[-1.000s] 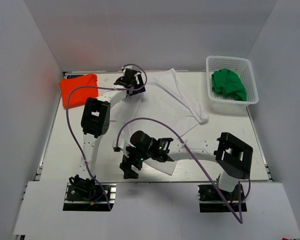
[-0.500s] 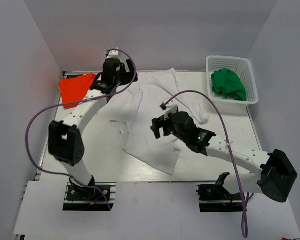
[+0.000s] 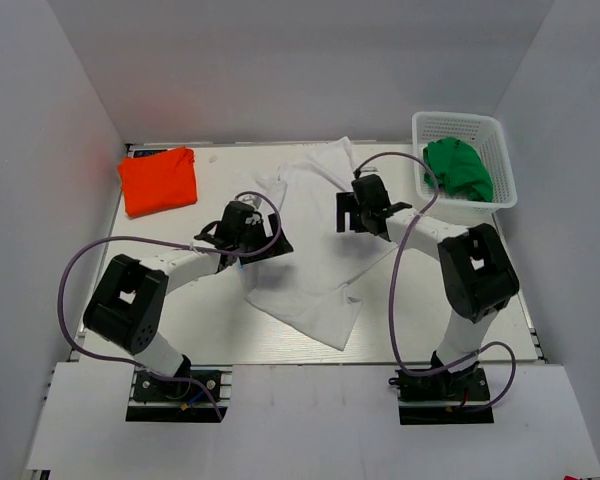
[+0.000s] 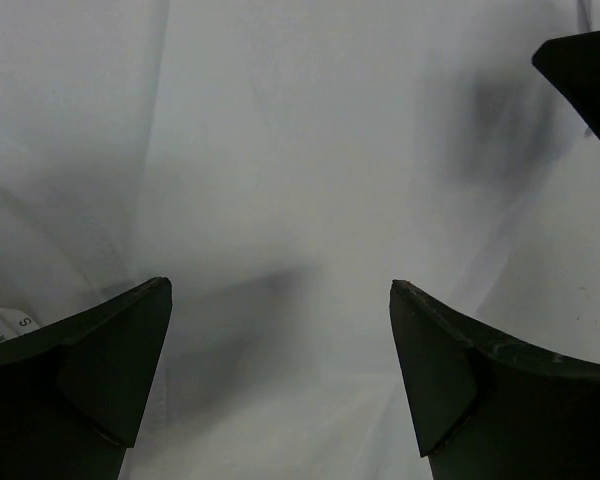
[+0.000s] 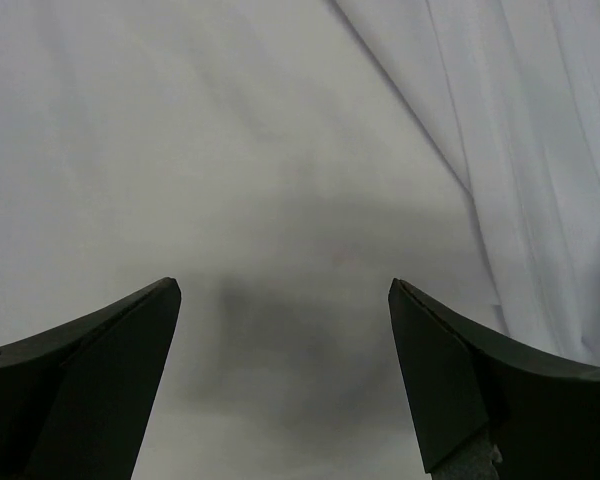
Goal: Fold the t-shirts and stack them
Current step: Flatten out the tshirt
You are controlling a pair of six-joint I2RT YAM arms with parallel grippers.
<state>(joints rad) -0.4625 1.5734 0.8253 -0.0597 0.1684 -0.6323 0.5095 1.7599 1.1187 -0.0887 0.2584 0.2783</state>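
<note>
Two robot arms reach over a white t-shirt [image 3: 315, 235] spread flat across the middle of the table [image 3: 170, 300]. Both the left gripper [image 4: 280, 300] and the right gripper [image 5: 285, 295] hang above the cloth with jaws spread wide, holding nothing. An orange t-shirt [image 3: 158, 180] lies folded at the far left corner. A green t-shirt [image 3: 458, 168] sits bunched in a white basket [image 3: 480, 126] at the far right.

Lab test cell: plain white enclosure walls [image 3: 70, 90], white table [image 3: 130, 290], bolted arm bases [image 3: 175, 385].
</note>
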